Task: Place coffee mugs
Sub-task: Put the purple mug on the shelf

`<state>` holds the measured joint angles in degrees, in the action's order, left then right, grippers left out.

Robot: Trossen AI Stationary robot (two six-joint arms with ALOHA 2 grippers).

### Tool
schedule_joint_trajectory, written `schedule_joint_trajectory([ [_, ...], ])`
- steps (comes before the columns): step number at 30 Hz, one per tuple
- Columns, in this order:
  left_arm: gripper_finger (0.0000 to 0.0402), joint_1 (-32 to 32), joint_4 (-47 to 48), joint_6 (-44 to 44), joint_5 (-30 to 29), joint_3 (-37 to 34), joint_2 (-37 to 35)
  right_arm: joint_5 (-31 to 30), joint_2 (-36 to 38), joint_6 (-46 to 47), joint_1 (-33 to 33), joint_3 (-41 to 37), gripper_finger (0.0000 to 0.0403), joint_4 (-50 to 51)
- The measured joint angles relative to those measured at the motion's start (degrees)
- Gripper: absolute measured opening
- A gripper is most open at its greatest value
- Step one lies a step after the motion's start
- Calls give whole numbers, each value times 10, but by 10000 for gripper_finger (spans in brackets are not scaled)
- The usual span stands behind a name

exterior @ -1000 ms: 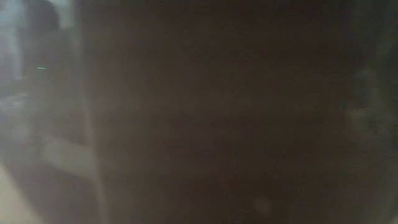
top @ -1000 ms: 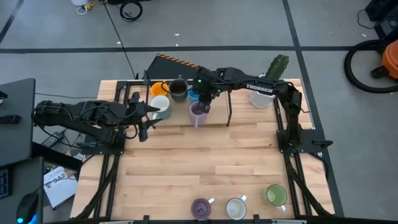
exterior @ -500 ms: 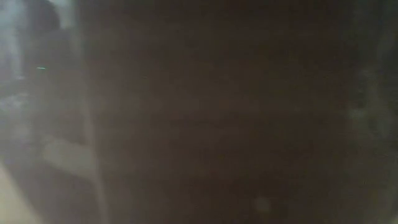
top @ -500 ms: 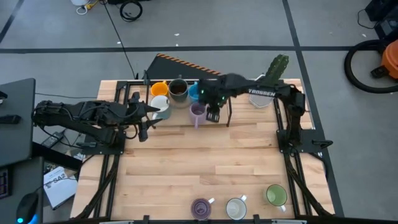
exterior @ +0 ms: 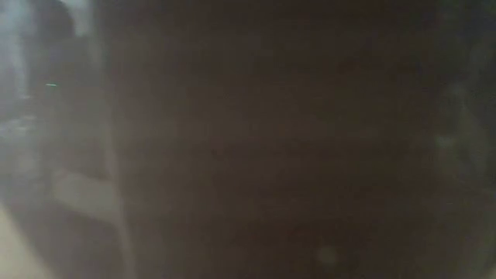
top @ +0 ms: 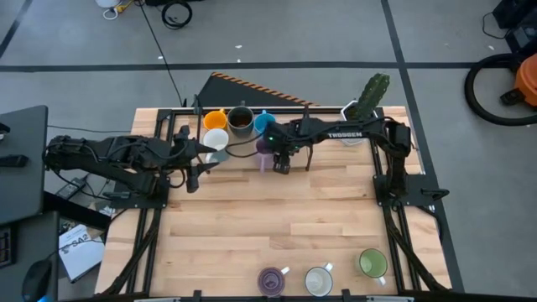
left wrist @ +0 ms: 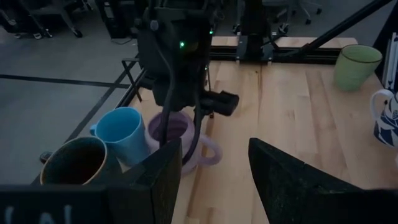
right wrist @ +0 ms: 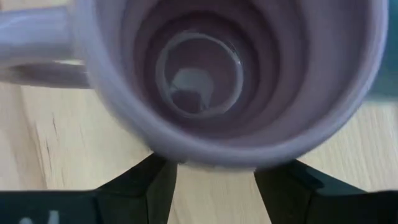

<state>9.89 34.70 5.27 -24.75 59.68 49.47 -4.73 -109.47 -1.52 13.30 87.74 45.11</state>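
My right gripper (top: 280, 163) is opening partway, coming down to purple mug (top: 265, 153) beside far-left cluster; near-edge mugs remain.

At the table's (top: 252, 210) far edge you see a cluster of five mugs (top: 228, 127), with one of them, the nearest mug (top: 265, 153), standing upright on the cluster's right side directly below the right gripper (top: 282, 159). To the right of that cluster, at the far right corner, stands the pot with the cactus (top: 369, 96). Along the near edge, right of centre, three more mugs (top: 319, 279) stand in a row, and the left gripper (top: 195, 161) lies at the table's left side, just left of the cluster.
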Motion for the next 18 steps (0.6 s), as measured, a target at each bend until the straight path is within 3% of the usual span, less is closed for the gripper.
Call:
schedule_joint_trajectory([
  [8,192,0,0,-1,-6,0,0,8,0,19,-11,-26,198,-110],
  [18,192,0,0,-1,-7,0,0,-1,0,4,-16,-27,192,-157],
])
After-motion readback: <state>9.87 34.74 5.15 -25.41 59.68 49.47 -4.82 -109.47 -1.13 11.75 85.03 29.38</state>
